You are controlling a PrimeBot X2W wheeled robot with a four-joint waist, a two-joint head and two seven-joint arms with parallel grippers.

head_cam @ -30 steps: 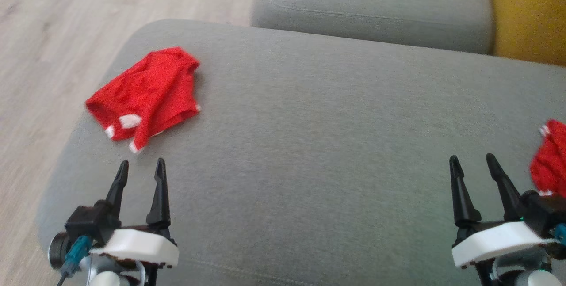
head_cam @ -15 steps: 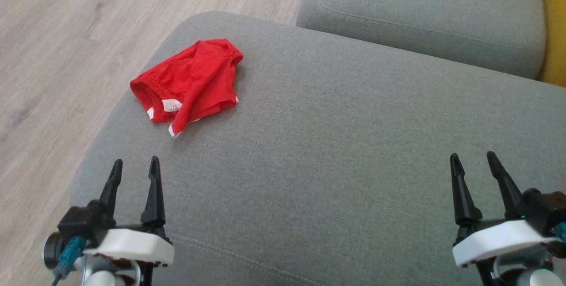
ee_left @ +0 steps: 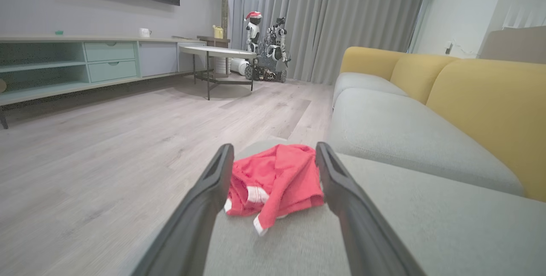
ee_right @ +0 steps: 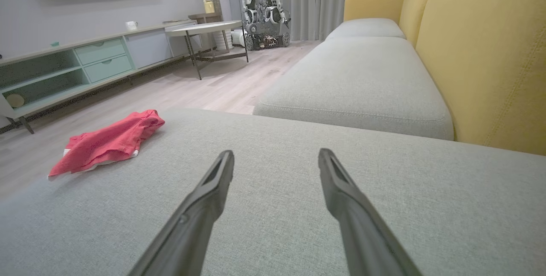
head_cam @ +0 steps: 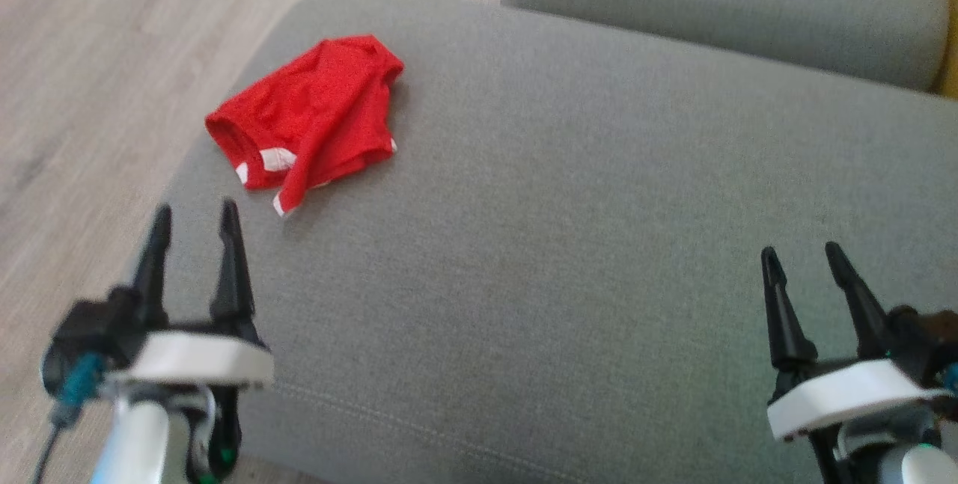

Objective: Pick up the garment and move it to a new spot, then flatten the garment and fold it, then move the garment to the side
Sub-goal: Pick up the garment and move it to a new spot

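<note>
While we hover both arms low over the grey seat cushion, our left gripper stands with its two dark fingers spread wide and nothing between them; our right gripper is spread just as wide and is empty too, above the right part of the same cushion. We see the red garment lying crumpled on the cushion's left side, close to the rounded edge that drops to the wooden floor; white trim shows at its hems, and one narrow flap trails towards us. It lies ahead of our left fingertips, near them but apart; from the left wrist it appears framed between the two fingers, resting on the fabric and untouched. From the right wrist it sits far off to the left, well apart from that gripper, with bare cushion between. Beyond our cushion lies a second grey cushion, and a yellow backrest runs along the right; across the floor we make out a low cabinet, a round table and another robot in a red-and-white hat before grey curtains.
</note>
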